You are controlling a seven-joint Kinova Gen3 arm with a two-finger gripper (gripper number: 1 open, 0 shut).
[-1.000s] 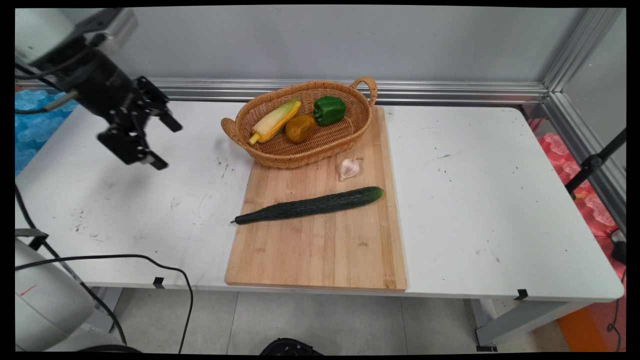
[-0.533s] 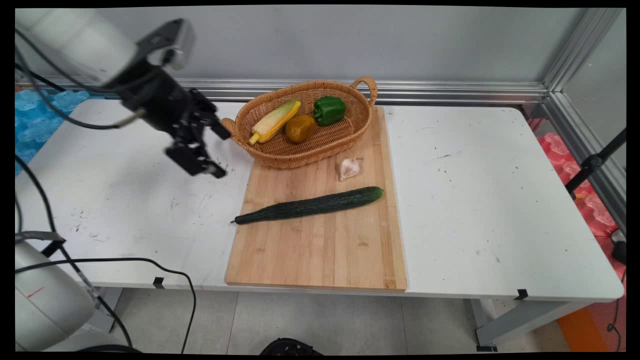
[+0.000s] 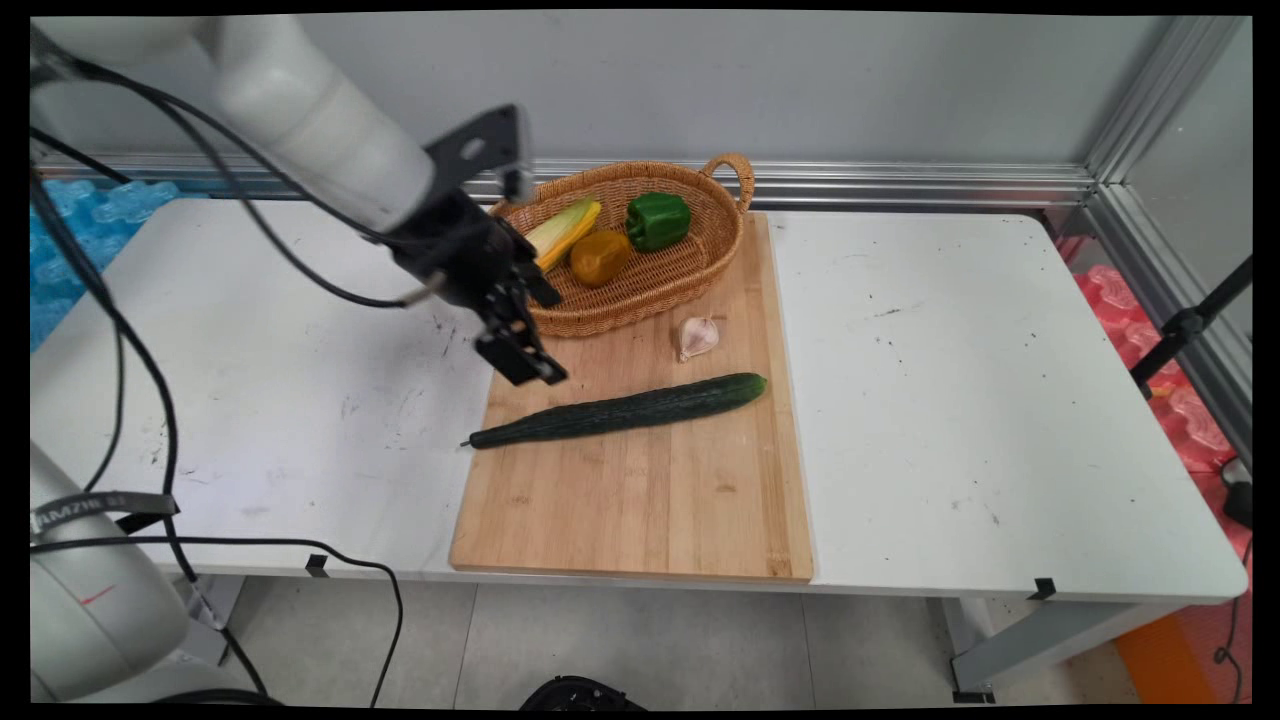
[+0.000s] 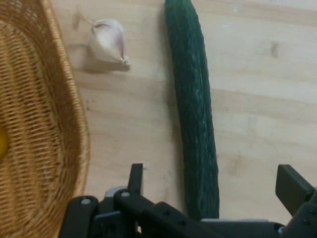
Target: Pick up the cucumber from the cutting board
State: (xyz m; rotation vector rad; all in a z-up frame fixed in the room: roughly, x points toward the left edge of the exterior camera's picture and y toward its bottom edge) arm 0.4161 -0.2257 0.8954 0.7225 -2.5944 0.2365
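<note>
Since the earlier frames the gripper (image 3: 535,335) has travelled from the left side of the table (image 3: 950,400) to the left edge of the wooden cutting board (image 3: 640,500), while nothing on the board has shifted.

From the main view, the gripper hangs above the board's left edge, between the wicker basket (image 3: 610,300) and the cucumber (image 3: 620,410), touching neither. The jaws stand apart and hold nothing. The basket sits on the far end of the board and carries a corn cob (image 3: 562,232), a brownish-yellow vegetable (image 3: 600,257) and a green bell pepper (image 3: 658,220). A garlic bulb (image 3: 698,336) lies on the board between basket and cucumber — apart from both.

From the hand view, the two fingers (image 4: 294,191) are spread wide, with the cucumber (image 4: 195,109) running between them from the bottom upward. The basket wall (image 4: 44,139) fills the left side, and the garlic (image 4: 106,42) lies just beside it.

What could go wrong, in my judgement: the basket rim is very near the gripper's one side, so a descent here may catch the wicker and push the basket. Also the cucumber is long and smooth — closing near its thin end could make it tip or roll away.
</note>
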